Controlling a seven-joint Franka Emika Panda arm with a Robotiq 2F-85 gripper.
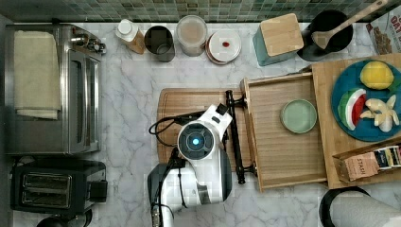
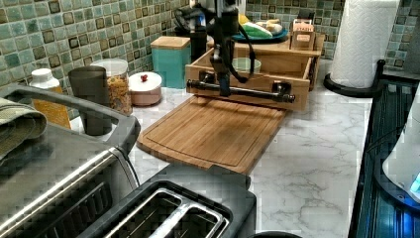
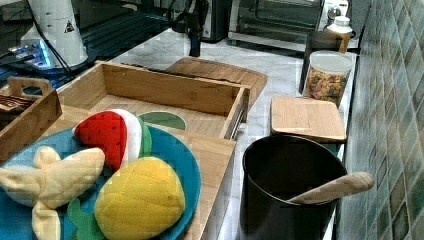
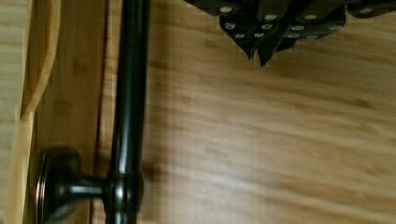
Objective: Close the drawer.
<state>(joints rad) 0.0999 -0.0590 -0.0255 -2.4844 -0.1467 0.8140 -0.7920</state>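
Note:
The drawer (image 1: 279,156) is a shallow light-wood tray, pulled out from under a wooden shelf (image 1: 324,85) toward the top view's left. A green plate (image 1: 298,116) lies inside it. Its long black bar handle (image 1: 235,137) runs across the front (image 2: 257,92) (image 4: 130,93). My gripper (image 4: 259,55) is shut with nothing between its fingertips. It hangs just in front of the handle, on the cutting-board side (image 2: 224,90), low over the bamboo cutting board (image 2: 213,131). Whether it touches the bar I cannot tell. In the top view the wrist (image 1: 198,139) hides the fingers.
Behind the board stand jars (image 1: 191,34), a dark cup (image 1: 159,42) and a teal canister (image 1: 279,40). A toaster oven (image 1: 52,90) and toaster (image 1: 56,187) fill the top view's left. The shelf carries a blue plate (image 1: 347,78) of plush fruit and a tea box (image 1: 369,163).

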